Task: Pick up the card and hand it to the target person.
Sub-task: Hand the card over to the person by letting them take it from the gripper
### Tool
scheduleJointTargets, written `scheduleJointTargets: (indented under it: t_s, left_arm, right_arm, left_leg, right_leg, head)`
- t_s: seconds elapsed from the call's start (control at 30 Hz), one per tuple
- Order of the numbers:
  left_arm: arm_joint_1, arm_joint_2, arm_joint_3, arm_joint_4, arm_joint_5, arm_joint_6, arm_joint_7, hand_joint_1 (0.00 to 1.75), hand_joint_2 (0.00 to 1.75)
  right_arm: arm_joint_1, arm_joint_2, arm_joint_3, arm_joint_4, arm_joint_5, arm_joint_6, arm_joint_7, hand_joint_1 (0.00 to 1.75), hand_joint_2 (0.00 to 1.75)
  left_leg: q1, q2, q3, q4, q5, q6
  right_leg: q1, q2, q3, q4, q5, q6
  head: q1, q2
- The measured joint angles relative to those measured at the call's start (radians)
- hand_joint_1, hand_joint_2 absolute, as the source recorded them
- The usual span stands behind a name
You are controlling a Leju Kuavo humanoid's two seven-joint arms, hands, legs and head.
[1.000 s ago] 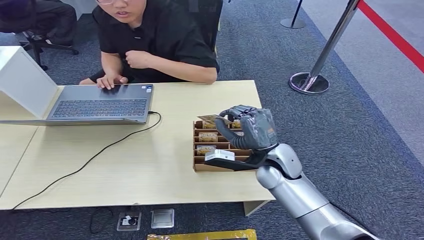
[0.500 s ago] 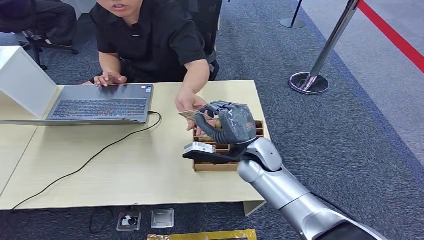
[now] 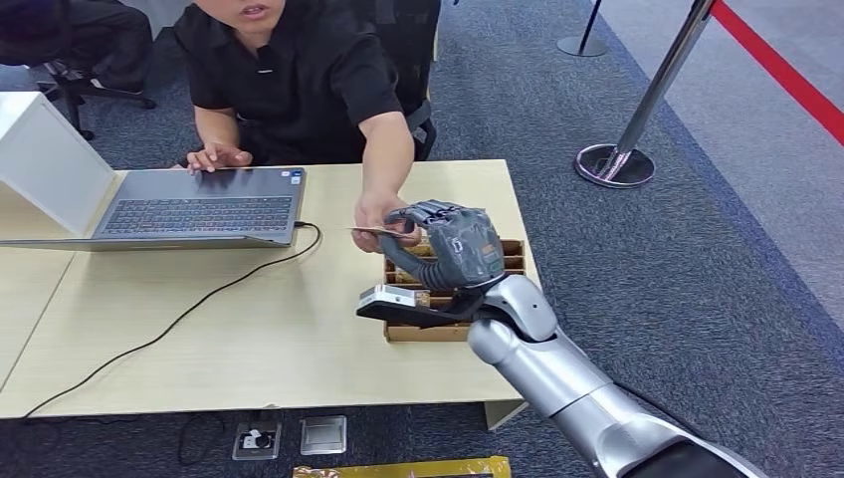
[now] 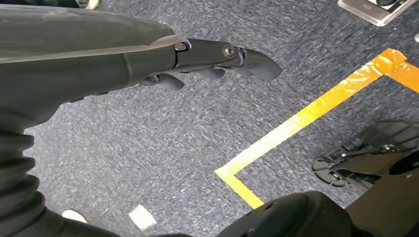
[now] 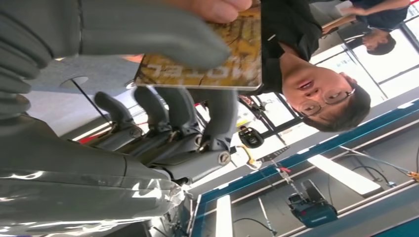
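Head view shows the right hand [image 3: 448, 244] pinching a thin, stiff, probably slick card [image 3: 376, 231], best gripped by its edge.

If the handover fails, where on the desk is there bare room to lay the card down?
Free: the bare desk between the laptop cable and the card tray, and the strip behind the tray toward the far edge. Crowded: around the tray, where the right robot hand holds the card against the person's hand; the laptop fills the far left.
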Motion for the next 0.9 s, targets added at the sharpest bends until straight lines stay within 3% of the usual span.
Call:
scheduleJointTargets:
  t_s: [0.17, 0.33, 0.57, 0.7, 0.87, 0.9]
  left_arm:
    - [0.001, -0.002, 0.0, 0.0, 0.001, 0.008, 0.012, 0.0, 0.0]
    - [0.006, -0.003, 0.0, 0.0, 0.004, 0.015, 0.017, 0.0, 0.0]
    - [0.023, -0.003, 0.001, 0.0, 0.02, 0.021, 0.018, 0.0, 0.0]
    - [0.031, -0.003, 0.004, 0.002, 0.022, 0.022, 0.02, 0.0, 0.0]
    - [0.04, -0.004, 0.008, 0.005, 0.026, 0.02, 0.032, 0.0, 0.0]
    - [0.041, -0.005, 0.009, 0.005, 0.026, 0.018, 0.032, 0.34, 0.0]
  right_arm:
    - [0.01, 0.006, -0.032, -0.001, 0.025, 0.0, -0.017, 0.0, 0.0]
    - [0.051, 0.034, -0.175, -0.03, 0.036, -0.001, -0.117, 0.0, 0.0]
    - [0.109, 0.034, -0.498, -0.042, -0.088, -0.003, -0.162, 0.0, 0.0]
    - [0.146, -0.006, -0.708, 0.016, -0.143, -0.004, -0.164, 0.0, 0.0]
    - [0.179, -0.065, -0.968, 0.199, -0.141, -0.004, -0.132, 0.0, 0.0]
    - [0.182, -0.078, -1.011, 0.245, -0.13, -0.004, -0.112, 0.03, 0.0]
  left_leg:
    - [0.0, 0.0, 0.0, 0.0, 0.0, 0.0]
    - [0.0, 0.0, 0.0, 0.0, 0.0, 0.0]
    - [0.0, -0.001, 0.0, 0.001, 0.0, 0.0]
    - [0.0, -0.001, -0.001, 0.001, -0.001, 0.001]
    - [0.0, -0.001, -0.001, 0.001, -0.002, 0.001]
    - [0.0, -0.001, -0.001, 0.001, -0.002, 0.001]
  right_leg:
    - [0.0, 0.0, 0.0, 0.0, 0.0, 0.0]
    - [0.0, 0.0, 0.0, 0.0, 0.0, 0.0]
    - [0.0, 0.0, 0.0, -0.001, 0.0, 0.0]
    - [0.0, -0.001, 0.0, -0.002, 0.0, 0.0]
    - [0.0, -0.001, -0.001, -0.002, 0.0, 0.0]
    - [0.0, -0.001, -0.001, -0.002, 0.0, 0.0]
  head:
    - [0.0, 0.0]
    - [0.0, 0.0]
    - [0.001, 0.0]
    - [0.001, 0.0]
    - [0.001, 0.0]
    - [0.001, 0.0]
